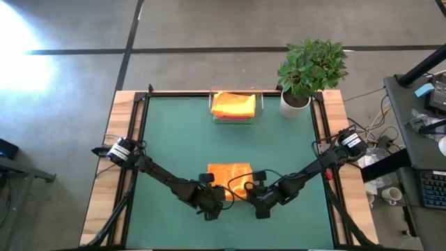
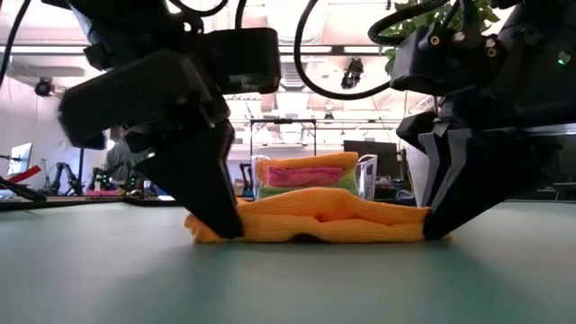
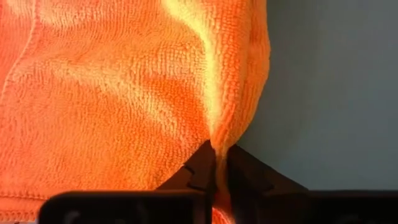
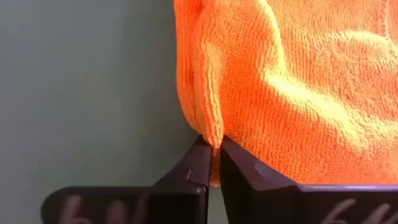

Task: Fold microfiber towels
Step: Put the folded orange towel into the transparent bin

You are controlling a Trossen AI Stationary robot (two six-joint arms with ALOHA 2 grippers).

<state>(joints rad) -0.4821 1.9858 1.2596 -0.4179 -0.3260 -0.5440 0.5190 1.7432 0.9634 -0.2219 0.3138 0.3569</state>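
Observation:
An orange microfiber towel (image 1: 228, 174) lies folded on the green mat (image 1: 174, 139) near the table's front middle. My left gripper (image 3: 216, 149) is shut on its near left corner, and my right gripper (image 4: 213, 144) is shut on its near right corner. In the low view the left gripper (image 2: 220, 225) and the right gripper (image 2: 439, 227) stand at the two ends of the towel (image 2: 315, 223). Another orange towel (image 1: 233, 103) lies on top of a stack in the clear tray (image 1: 259, 104) at the far edge. A pink one (image 2: 301, 175) shows below it. My left gripper pinches a raised fold of the towel at its near left corner (image 3: 219, 134) between its two fingers. The fingers point down at the mat. The rest of the towel lies on the table, rumpled. My right gripper pinches a raised fold at the towel's near right corner (image 4: 211, 127) between its two fingers. The fingers point down, with their tips at the mat. The towel lies slack on the table between the two grippers.
A potted plant (image 1: 310, 70) stands at the far right corner beside the tray. Bare green mat lies to the left and right of the towel and between it and the tray. Wooden table edges (image 1: 104, 181) frame the mat.

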